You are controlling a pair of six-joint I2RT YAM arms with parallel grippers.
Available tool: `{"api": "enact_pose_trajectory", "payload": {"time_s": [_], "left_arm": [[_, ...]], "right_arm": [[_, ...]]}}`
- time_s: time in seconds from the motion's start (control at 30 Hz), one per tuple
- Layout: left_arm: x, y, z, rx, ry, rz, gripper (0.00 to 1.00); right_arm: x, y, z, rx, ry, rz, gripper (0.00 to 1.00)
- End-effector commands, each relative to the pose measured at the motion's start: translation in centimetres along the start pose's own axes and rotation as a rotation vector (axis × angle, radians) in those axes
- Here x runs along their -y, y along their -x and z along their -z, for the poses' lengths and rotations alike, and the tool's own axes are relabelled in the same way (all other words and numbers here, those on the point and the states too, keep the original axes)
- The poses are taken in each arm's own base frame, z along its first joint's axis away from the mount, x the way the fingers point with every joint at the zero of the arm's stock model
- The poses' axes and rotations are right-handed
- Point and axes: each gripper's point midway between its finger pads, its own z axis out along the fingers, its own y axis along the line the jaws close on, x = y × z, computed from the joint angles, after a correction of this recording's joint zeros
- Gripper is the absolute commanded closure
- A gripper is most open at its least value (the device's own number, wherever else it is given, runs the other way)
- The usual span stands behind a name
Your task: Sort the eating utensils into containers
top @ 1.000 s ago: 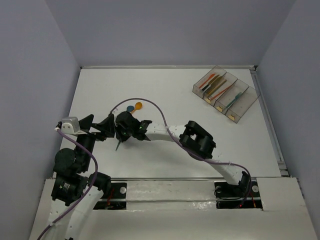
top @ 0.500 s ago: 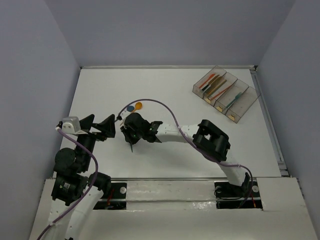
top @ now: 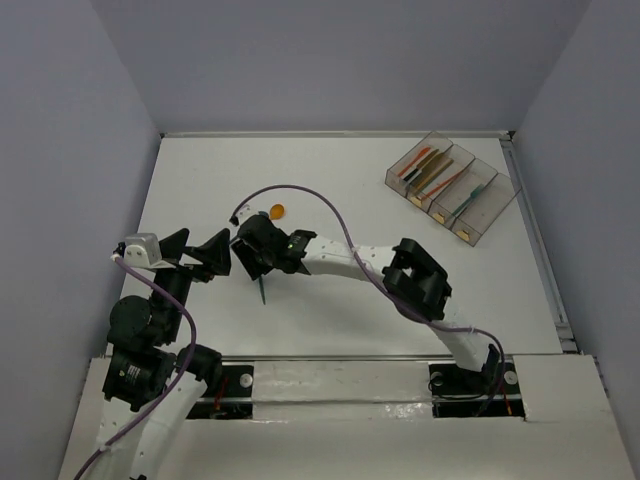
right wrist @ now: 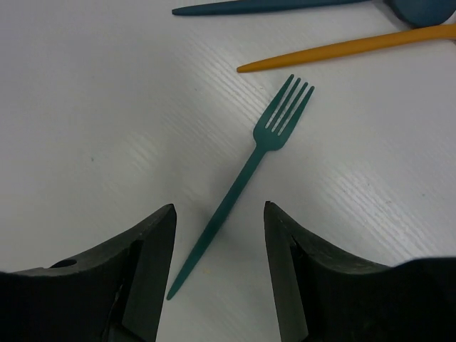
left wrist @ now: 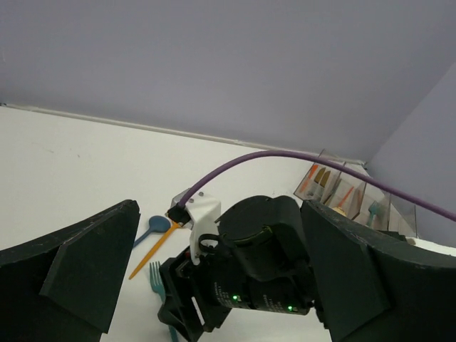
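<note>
A teal fork (right wrist: 246, 178) lies flat on the white table, its handle between the fingers of my right gripper (right wrist: 219, 206), which is open and apart from it. From above, the fork's handle (top: 262, 290) pokes out below that gripper (top: 262, 262). Just beyond the fork lie an orange spoon (right wrist: 349, 48), its bowl (top: 277, 211) showing from above, and a blue spoon (left wrist: 153, 226). My left gripper (top: 197, 255) is wide open and empty, facing the right gripper's body. The containers (top: 450, 187) stand at the far right with several utensils inside.
The right arm (top: 400, 275) stretches across the middle of the table, its purple cable (top: 300, 192) arching above. A raised rail (top: 535, 240) runs along the table's right edge. Grey walls enclose the back and sides.
My right gripper has opened and let go of the teal fork, which now lies on the table beneath it. It first shifted right, away from the left gripper. The left gripper has not moved.
</note>
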Motion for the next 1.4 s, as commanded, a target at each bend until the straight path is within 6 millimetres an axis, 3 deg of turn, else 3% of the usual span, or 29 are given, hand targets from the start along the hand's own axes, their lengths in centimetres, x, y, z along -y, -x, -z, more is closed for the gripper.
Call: {"api": "enact_pose_trajectory", "payload": {"time_s": [0.0,0.03,0.13,0.33,0.47,0.53,0.57,0.67,0.7,0.77,0.8,0.83,0.87,0.93,0.97,1.07,1.1,1.13,1.17,1.37], "left_arm": [[0.4,1.4,-0.1,0.057,-0.021,0.001,0.01],[0.6,1.1,-0.1,0.049,-0.029,0.002,0.01],[0.6,1.3,0.0,0.054,-0.028,0.003,0.01],[0.6,1.3,0.0,0.054,-0.029,0.004,0.01],[0.6,1.3,-0.1,0.054,-0.029,0.004,0.01],[0.6,1.3,-0.1,0.053,-0.031,0.003,0.01],[0.6,1.3,-0.1,0.054,-0.029,0.003,0.01],[0.6,1.2,-0.1,0.049,-0.031,0.002,0.01],[0.7,1.2,-0.1,0.049,-0.031,0.003,0.01],[0.7,1.2,-0.1,0.049,-0.031,0.003,0.01],[0.7,1.1,-0.1,0.047,-0.032,0.003,0.01],[0.7,1.0,-0.2,0.043,-0.032,0.003,0.01],[0.7,1.1,-0.1,0.046,-0.035,0.003,0.01],[0.7,0.9,-0.2,0.040,-0.038,0.002,0.01],[0.8,0.8,-0.2,0.036,-0.039,0.000,0.01],[0.9,0.8,-0.2,0.037,-0.046,0.000,0.01],[0.9,0.8,-0.2,0.035,-0.047,0.000,0.01],[0.9,0.8,-0.2,0.036,-0.049,0.000,0.01],[0.9,0.8,-0.1,0.038,-0.050,0.001,0.01],[1.2,0.8,-0.1,0.034,-0.064,0.001,0.01]], "right_arm": [[0.6,-1.5,-2.0,-0.064,-0.089,0.025,0.42],[0.4,-0.7,-2.3,-0.051,-0.092,0.023,0.42],[0.7,-2.5,-3.7,-0.106,-0.111,0.034,0.45],[2.4,-4.5,-3.8,-0.149,-0.223,0.031,0.73],[3.6,-5.8,-2.1,-0.167,-0.270,0.006,0.91],[4.0,-6.1,-1.4,-0.171,-0.286,-0.001,0.94],[4.1,-5.4,-0.7,-0.149,-0.290,-0.013,0.99],[5.0,-6.2,0.3,-0.154,-0.321,-0.015,1.00],[5.0,-5.3,1.2,-0.127,-0.323,-0.028,1.00],[6.1,-5.4,1.9,-0.113,-0.331,-0.054,1.00],[7.5,-3.3,3.3,-0.064,-0.324,-0.112,1.00],[8.6,-2.6,3.9,-0.038,-0.315,-0.148,1.00],[9.8,-3.2,4.1,-0.026,-0.296,-0.186,1.00],[13.1,-1.6,6.1,0.047,-0.319,-0.261,1.00],[17.2,0.0,8.7,0.129,-0.380,-0.325,1.00],[24.0,2.0,12.7,0.256,-0.451,-0.448,1.00],[28.8,3.1,15.9,0.335,-0.504,-0.524,1.00],[31.2,2.1,16.8,0.362,-0.537,-0.573,1.00],[35.4,2.0,19.6,0.420,-0.603,-0.650,1.00],[45.9,-0.5,25.6,0.558,-0.772,-0.819,1.00]]}}
